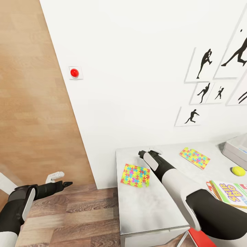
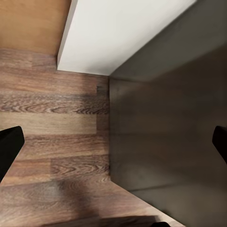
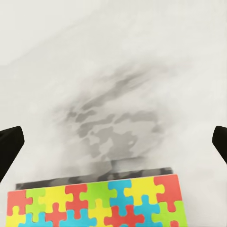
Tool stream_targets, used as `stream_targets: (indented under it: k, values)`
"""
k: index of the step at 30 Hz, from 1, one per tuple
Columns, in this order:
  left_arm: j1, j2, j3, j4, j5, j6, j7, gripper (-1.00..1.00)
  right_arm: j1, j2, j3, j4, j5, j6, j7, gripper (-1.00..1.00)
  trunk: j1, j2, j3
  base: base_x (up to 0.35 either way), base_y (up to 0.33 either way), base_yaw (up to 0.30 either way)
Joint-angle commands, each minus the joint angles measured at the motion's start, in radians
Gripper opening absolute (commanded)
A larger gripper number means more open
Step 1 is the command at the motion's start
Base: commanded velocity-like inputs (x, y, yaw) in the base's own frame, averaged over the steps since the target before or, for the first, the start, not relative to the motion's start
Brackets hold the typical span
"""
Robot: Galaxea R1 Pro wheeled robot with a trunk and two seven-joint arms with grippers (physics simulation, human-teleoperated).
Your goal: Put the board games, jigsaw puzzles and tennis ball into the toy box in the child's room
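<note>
Head view: toy box [image 1: 234,149] at table [image 1: 147,202] edge, contents hidden.

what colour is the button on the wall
Red, a round button on a small white plate; the head view shows it best.

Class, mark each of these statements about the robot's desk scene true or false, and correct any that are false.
1. Two jigsaw puzzles lie on the table. True: one jigsaw puzzle is near the table's left end, the other jigsaw puzzle further right.
2. The tennis ball is inside the toy box. False: the tennis ball rests on the table beside the toy box.
3. The right gripper holds a puzzle. False: the right gripper is open over the table, and the near puzzle lies flat beside it.
4. The left gripper hangs over the wood floor. True: the left gripper is off the table's end.
5. The Skip-Bo box lies on the table. True.
</note>
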Motion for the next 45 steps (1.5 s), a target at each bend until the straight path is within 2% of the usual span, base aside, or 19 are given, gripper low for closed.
stream_targets:
  k: [1,12,45]
  values:
    - [-0.001,0.0,0.002,-0.001,0.002,0.008,-0.003,1.0,-0.001,0.0,0.008,-0.002,-0.005,0.005,-0.007,1.0,0.001,-0.002,-0.002,0.0,0.0,0.0]
    - [-0.001,0.0,0.002,-0.002,0.002,0.008,-0.003,1.0,-0.001,0.003,0.01,-0.002,-0.005,0.008,-0.007,1.0,0.001,-0.002,-0.007,0.0,0.0,0.0]
    - [-0.001,-0.001,0.002,-0.001,0.002,0.007,-0.003,1.0,-0.001,0.001,0.009,-0.001,-0.005,0.014,-0.006,1.0,0.001,-0.002,-0.061,0.0,0.0,0.0]
